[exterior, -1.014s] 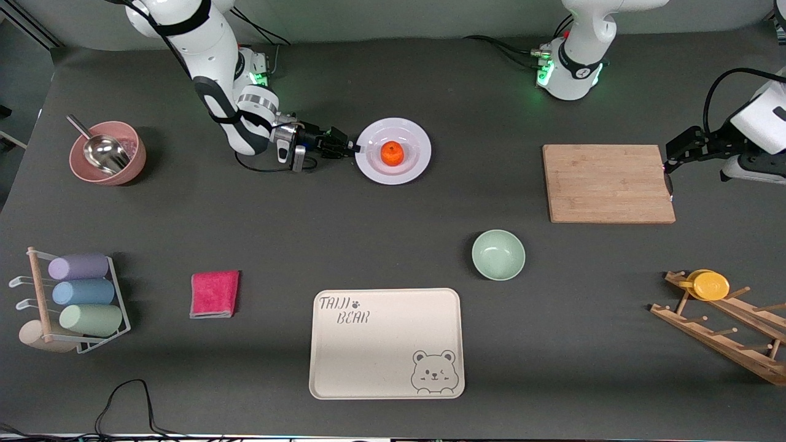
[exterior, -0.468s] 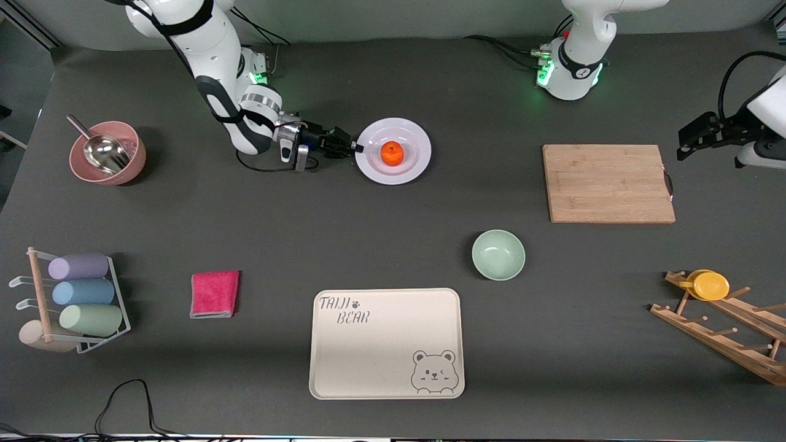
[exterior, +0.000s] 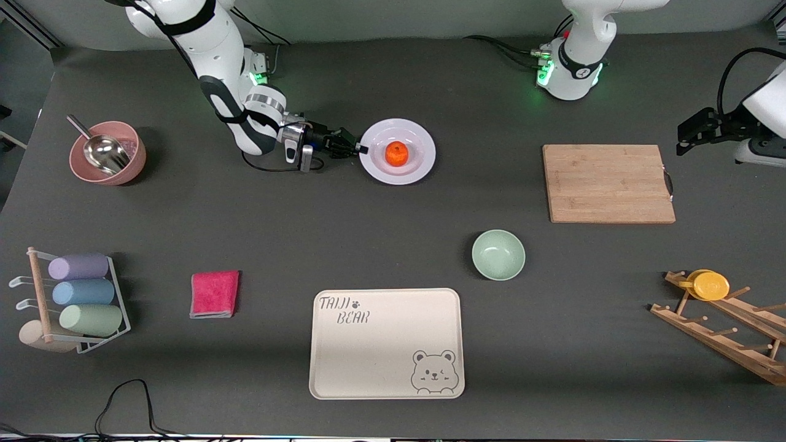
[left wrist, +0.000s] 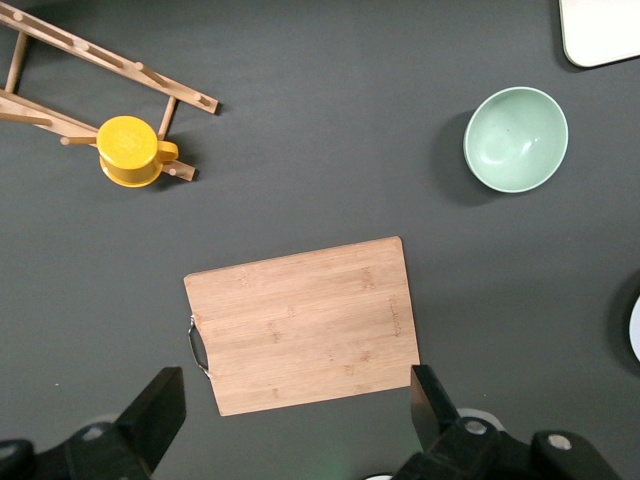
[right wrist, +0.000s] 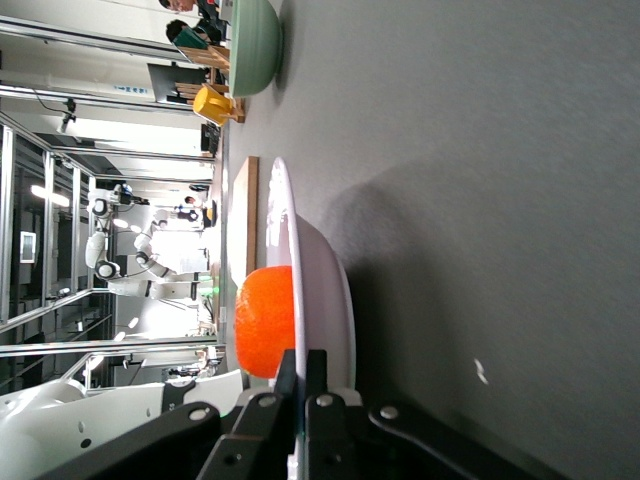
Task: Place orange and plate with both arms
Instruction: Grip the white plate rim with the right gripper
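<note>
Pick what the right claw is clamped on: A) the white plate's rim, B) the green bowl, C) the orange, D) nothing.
A: the right claw pinches the rim of the white plate, and the orange sits loose on it.

"TAIJI BEAR" lettering on beige tray (exterior: 381, 344), beside bear drawing

Orange (exterior: 397, 153) on white plate (exterior: 419, 167)

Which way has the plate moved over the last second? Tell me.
Yes. The plate, gripped at its rim by the right gripper with the orange on it, has shifted slightly toward the cutting board, at the left arm's end of the table.
</note>
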Controlling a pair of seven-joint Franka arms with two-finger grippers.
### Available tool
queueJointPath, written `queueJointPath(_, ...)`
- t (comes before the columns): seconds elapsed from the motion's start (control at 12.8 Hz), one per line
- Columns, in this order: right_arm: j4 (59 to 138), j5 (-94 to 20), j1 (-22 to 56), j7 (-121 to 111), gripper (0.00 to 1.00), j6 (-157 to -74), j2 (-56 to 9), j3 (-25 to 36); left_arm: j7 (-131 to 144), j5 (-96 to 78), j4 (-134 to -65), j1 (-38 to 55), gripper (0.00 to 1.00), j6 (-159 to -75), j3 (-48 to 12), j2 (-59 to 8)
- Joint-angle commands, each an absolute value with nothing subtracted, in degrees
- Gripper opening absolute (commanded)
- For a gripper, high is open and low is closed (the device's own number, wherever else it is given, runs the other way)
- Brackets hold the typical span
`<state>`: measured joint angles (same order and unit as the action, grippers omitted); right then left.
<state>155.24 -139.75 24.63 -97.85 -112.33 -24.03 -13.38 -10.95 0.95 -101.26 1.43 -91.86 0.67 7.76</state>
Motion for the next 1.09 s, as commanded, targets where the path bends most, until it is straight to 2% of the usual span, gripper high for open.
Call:
queueJointPath(0.0, 155.3, -141.2, 22.7, -97.7, 0.00, -111.0, -20.2, -13.7, -10.9, 4.1, -100.8, 2.4, 1.00, -90.8, -1.0, 7.9)
queueJointPath(0.55, 159.7, -132.5, 18.6, -74.9, 0.00, -112.2, 2.0, -13.7, -10.9, 4.6, -100.9, 2.5, 1.00, -91.8, -1.1, 6.9)
queueJointPath(0.78, 159.3, -121.1, 15.0, -60.6, 0.00, -116.1, 11.0, -13.5, -10.9, 4.7, -100.9, 2.5, 1.00, -91.8, -1.1, 6.9)
queueJointPath(1.01, 157.0, -115.7, 12.3, -57.1, 0.00, -116.2, 11.2, -13.2, -11.0, 4.7, -100.8, 2.5, 1.00, -91.9, -1.0, 6.8)
